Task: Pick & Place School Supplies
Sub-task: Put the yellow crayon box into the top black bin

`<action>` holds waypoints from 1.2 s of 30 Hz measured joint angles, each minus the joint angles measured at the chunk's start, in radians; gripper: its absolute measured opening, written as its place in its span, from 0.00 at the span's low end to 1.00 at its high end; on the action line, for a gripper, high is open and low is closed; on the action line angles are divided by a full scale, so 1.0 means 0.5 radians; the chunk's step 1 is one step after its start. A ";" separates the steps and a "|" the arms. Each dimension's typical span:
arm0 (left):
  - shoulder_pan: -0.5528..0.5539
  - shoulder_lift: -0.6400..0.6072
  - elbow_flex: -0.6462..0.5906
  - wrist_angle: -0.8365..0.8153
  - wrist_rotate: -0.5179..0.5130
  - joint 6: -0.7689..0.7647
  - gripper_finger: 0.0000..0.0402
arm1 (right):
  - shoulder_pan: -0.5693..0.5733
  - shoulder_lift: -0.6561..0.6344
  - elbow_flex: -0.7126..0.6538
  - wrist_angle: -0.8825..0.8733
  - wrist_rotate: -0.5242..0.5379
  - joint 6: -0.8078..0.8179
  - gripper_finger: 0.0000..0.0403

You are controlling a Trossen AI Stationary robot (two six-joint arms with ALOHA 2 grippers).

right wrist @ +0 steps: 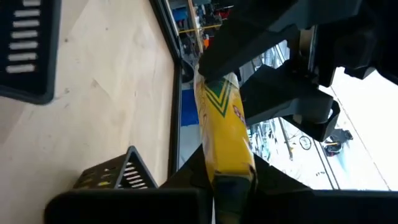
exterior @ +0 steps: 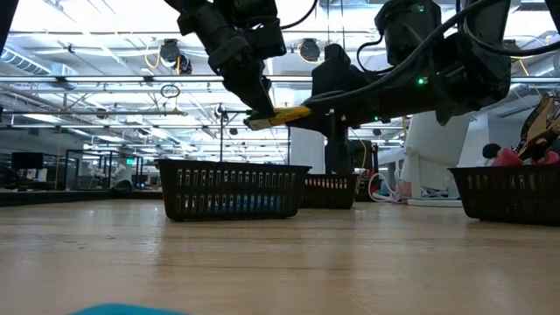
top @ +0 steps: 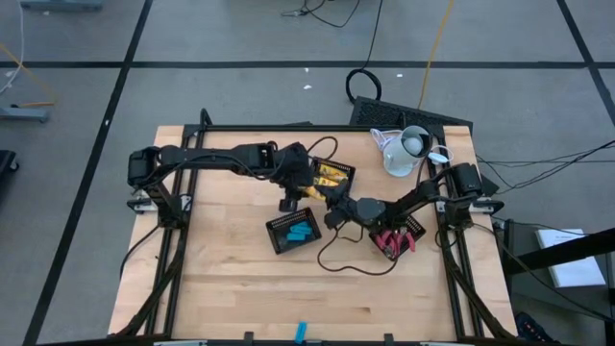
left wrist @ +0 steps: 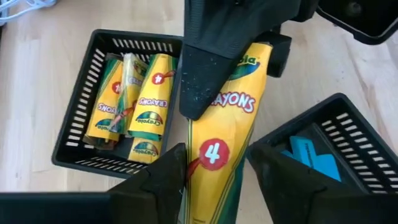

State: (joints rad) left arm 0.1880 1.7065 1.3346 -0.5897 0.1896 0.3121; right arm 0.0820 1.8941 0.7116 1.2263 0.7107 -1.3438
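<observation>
The yellow crayon pack [left wrist: 217, 143] that you are handling hangs in the air near the middle of the high view, clear of the tabletop, with both arms meeting on it. Your right gripper [right wrist: 227, 171] has its jaws closed narrow on one end of the pack. Your left gripper [left wrist: 217, 158] sits at the other end with the pack between its jaws, and they are opening to let it go. At the upper left of the left wrist view, a black mesh tray [left wrist: 74, 134] on the wooden table [top: 221, 288] holds more crayon packs [left wrist: 149, 99]. At the lower right of that view, a second tray [left wrist: 348, 118] holds bright-blue pieces [left wrist: 311, 155]. In the high view a third tray with red-handled scissors [top: 394, 240] sits right of centre, and a white lamp [top: 408, 149] stands near the table's upper right corner.
</observation>
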 joint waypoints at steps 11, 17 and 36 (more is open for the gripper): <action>0.046 -0.043 0.001 -0.013 0.006 0.039 0.51 | -0.044 -0.001 -0.015 -0.014 0.154 0.004 0.05; 0.035 -0.205 0.001 -0.038 0.019 0.053 0.52 | -0.106 0.003 -0.100 -0.033 0.372 0.072 0.05; 0.020 -0.400 0.002 -0.017 -0.008 0.039 0.52 | -0.156 -0.378 -0.202 -0.847 0.408 0.780 0.05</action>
State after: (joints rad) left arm 0.1982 1.5066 1.3354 -0.5984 0.1859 0.3317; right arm 0.0042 1.7051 0.6106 0.8026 0.9148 -0.9539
